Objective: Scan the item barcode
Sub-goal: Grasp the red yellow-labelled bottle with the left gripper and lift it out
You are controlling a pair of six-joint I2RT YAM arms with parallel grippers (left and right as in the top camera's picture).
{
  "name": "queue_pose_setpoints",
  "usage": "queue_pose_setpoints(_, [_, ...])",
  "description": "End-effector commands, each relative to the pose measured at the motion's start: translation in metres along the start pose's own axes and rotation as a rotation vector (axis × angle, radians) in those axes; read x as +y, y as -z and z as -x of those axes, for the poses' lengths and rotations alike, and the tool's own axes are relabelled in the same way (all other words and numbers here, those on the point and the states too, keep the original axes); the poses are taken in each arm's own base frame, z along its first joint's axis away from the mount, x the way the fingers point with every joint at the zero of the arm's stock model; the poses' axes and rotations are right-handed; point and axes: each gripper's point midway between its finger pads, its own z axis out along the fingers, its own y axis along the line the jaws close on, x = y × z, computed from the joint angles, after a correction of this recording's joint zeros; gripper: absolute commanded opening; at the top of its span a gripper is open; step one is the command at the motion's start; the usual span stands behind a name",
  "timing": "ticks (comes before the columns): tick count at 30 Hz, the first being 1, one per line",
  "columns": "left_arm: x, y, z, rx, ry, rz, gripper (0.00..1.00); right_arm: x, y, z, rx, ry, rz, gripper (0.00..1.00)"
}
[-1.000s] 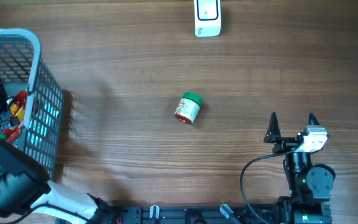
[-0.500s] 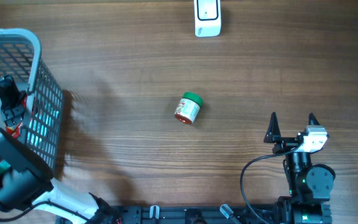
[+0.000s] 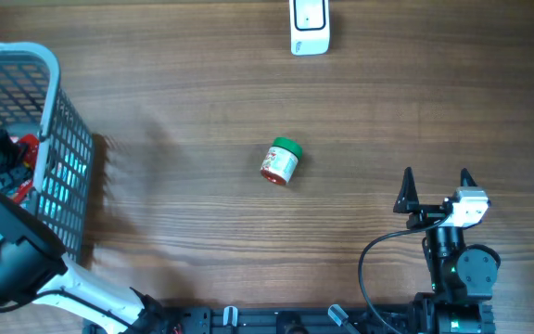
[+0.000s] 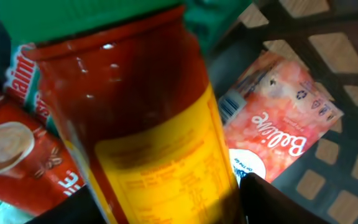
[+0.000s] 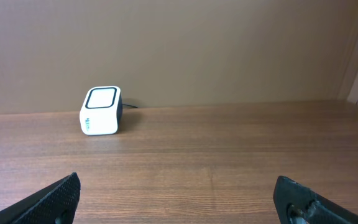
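Jar [image 3: 281, 162] sits mid-table, well apart from scanner [image 3: 309, 26] and basket [image 3: 56, 102] — inside, sachets [image 4: 278, 124] and a red bottle [image 4: 142, 124] straddled by left gripper [image 4: 166, 205], grip unclear; right gripper [image 3: 435, 176] spread wide, empty.

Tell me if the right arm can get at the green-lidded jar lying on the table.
Probably yes: the small green-lidded jar lies alone on the wooden table, and nothing stands between it and the open right tool.

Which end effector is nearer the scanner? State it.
Right. Right end effector faces the scanner across the table; left end effector is inside the basket, farther off.
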Motion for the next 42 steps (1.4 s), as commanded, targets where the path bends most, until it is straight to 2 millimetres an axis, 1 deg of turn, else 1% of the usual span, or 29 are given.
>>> queue_pose_setpoints(1, [0.001,-0.011,0.011,-0.030,0.008,-0.001,0.55,0.004,0.000,-0.001,0.001,0.009,0.022,1.00])
queue_pose_setpoints(4, [0.006,-0.017,0.010,-0.029,0.005,0.020,0.53,0.004,0.000,-0.001,0.001,0.009,0.022,1.00])
queue_pose_setpoints(7, [0.016,-0.026,0.009,-0.026,0.002,0.064,0.52,0.004,0.000,-0.001,0.001,0.009,0.022,1.00])
queue_pose_setpoints(9, [0.035,-0.035,0.005,-0.014,-0.004,0.143,0.52,0.004,0.000,-0.001,0.001,0.009,0.022,1.00])
queue_pose_setpoints(11, [0.049,-0.038,0.000,0.001,-0.009,0.198,0.49,0.004,0.000,-0.001,0.001,0.008,0.022,1.00])
queue_pose_setpoints(13, [0.048,-0.036,-0.008,0.048,-0.018,0.192,0.48,0.004,0.000,-0.001,0.001,0.009,0.022,1.00])
queue_pose_setpoints(15, [0.037,-0.027,-0.019,0.123,-0.022,0.144,0.43,0.004,0.000,-0.001,0.001,0.009,0.022,1.00])
queue_pose_setpoints(16, [0.029,-0.019,-0.022,0.151,-0.017,0.113,0.39,0.004,0.000,-0.001,0.001,0.009,0.022,1.00])
queue_pose_setpoints(18, [0.009,0.003,-0.026,0.181,-0.027,0.038,0.38,0.004,0.000,-0.001,0.001,0.009,0.022,1.00])
queue_pose_setpoints(19, [-0.003,0.019,-0.026,0.191,-0.048,-0.013,0.36,0.004,0.000,-0.001,0.001,0.009,0.022,1.00])
queue_pose_setpoints(20, [-0.017,0.041,-0.026,0.191,-0.070,-0.075,0.36,0.004,0.000,-0.001,0.001,0.009,0.022,1.00])
queue_pose_setpoints(22, [-0.036,0.085,-0.022,0.171,-0.106,-0.185,0.37,0.004,0.000,-0.001,0.001,0.009,0.022,1.00])
queue_pose_setpoints(24, [-0.046,0.124,-0.018,0.146,-0.132,-0.278,0.37,0.004,0.000,-0.001,0.001,0.009,0.022,1.00])
queue_pose_setpoints(27, [-0.056,0.194,-0.014,0.101,-0.174,-0.438,0.38,0.004,0.000,-0.001,0.001,0.009,0.022,1.00])
queue_pose_setpoints(28, [-0.056,0.216,-0.014,0.087,-0.183,-0.487,0.38,0.004,0.000,-0.001,0.001,0.009,0.022,1.00])
queue_pose_setpoints(30, [-0.051,0.257,-0.014,0.065,-0.196,-0.568,0.38,0.004,0.000,-0.001,0.001,0.009,0.022,1.00])
queue_pose_setpoints(32, [-0.047,0.292,-0.017,0.037,-0.241,-0.650,0.38,0.004,0.000,-0.001,0.001,0.009,0.022,1.00])
queue_pose_setpoints(34, [-0.041,0.323,-0.021,0.018,-0.269,-0.720,0.38,0.004,0.000,-0.001,0.001,0.009,0.022,1.00])
queue_pose_setpoints(38, [-0.029,0.366,-0.038,-0.009,-0.377,-0.831,0.38,0.004,0.000,-0.001,0.001,0.009,0.022,1.00])
queue_pose_setpoints(40, [-0.024,0.380,-0.049,-0.005,-0.431,-0.864,0.38,0.004,0.000,-0.001,0.001,0.009,0.022,1.00])
queue_pose_setpoints(42, [-0.019,0.386,-0.060,0.016,-0.457,-0.878,0.38,0.004,0.000,-0.001,0.001,0.009,0.022,1.00])
